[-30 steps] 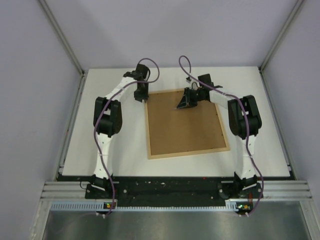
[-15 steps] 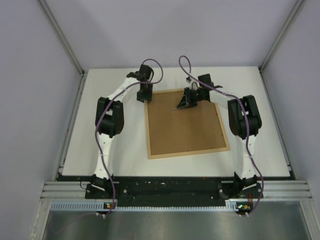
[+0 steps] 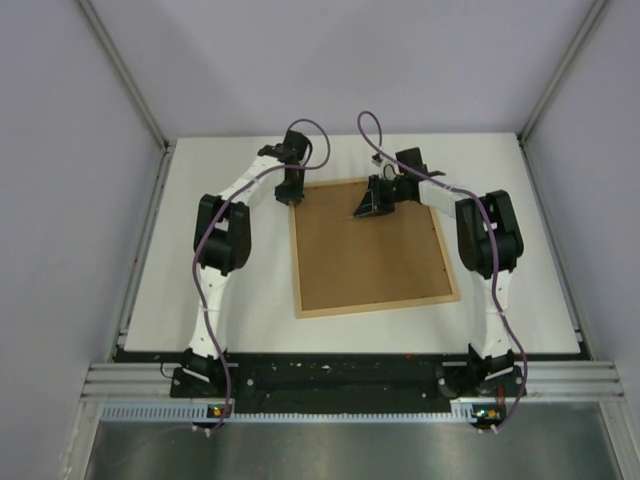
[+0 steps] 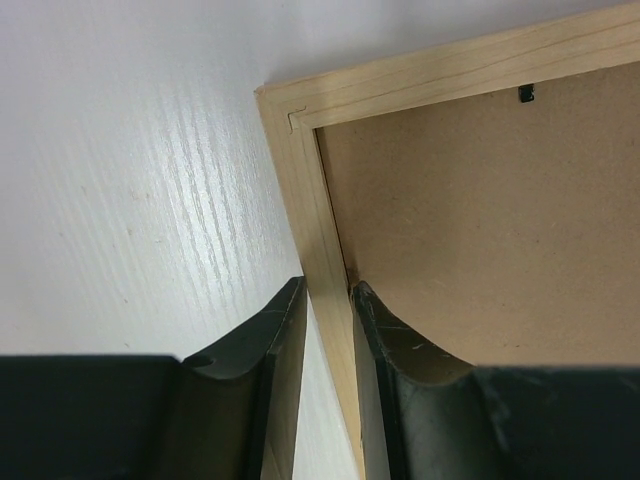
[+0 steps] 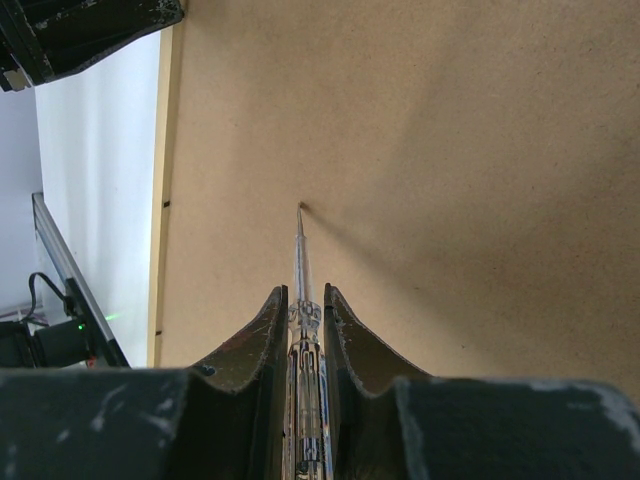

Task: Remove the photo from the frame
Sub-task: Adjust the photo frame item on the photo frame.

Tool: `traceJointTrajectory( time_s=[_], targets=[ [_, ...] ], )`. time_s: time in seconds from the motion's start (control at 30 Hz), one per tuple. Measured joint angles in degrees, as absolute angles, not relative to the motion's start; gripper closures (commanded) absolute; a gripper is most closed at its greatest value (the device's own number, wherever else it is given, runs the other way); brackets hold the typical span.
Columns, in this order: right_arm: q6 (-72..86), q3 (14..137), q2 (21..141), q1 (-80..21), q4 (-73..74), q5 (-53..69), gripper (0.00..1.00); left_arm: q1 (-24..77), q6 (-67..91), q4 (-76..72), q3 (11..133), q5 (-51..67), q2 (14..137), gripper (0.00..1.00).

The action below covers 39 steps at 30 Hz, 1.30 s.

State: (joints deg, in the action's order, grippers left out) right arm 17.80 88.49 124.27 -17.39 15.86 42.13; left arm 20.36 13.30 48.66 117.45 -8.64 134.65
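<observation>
The frame (image 3: pixel 375 303) lies face down on the white table, its brown backing board (image 3: pixel 370 250) up. The photo is hidden under that board. At the far left corner, my left gripper (image 3: pixel 290 196) points down. In the left wrist view its jaws (image 4: pixel 327 290) are pinched on the light-wood left rail (image 4: pixel 310 200), one finger outside it and one on the backing board (image 4: pixel 480 220). My right gripper (image 5: pixel 303 292) is shut on a clear-handled screwdriver (image 5: pixel 305 340). The tool's thin tip (image 5: pixel 300 208) rests on the board near the frame's far edge.
A small black retaining tab (image 4: pixel 525 93) sits on the far rail's inner edge. White table (image 3: pixel 220 290) lies to the left of the frame. Grey walls stand at the back and on both sides. The left gripper's black body (image 5: pixel 80 30) shows at the top left of the right wrist view.
My left gripper has shifted a little to the right, onto the frame's far left corner. The right arm and the screwdriver have not moved.
</observation>
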Motion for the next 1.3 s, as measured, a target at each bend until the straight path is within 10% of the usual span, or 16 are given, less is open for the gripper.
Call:
traceJointTrajectory(
  time_s=[0.4,0.73,1.3],
  targets=[
    [17.8,88.5,124.3,-17.4,15.9,42.1,1.00,20.6,13.1,48.6,117.7,-8.9,135.3,0.69],
    [17.8,88.5,124.3,-17.4,15.8,42.1,1.00,21.2,12.7,49.0,118.1,-11.5,135.5,1.00],
    [17.8,88.5,124.3,-17.5,15.9,42.5,1.00,13.1,20.2,36.1,104.2,8.0,128.5,1.00]
  ],
)
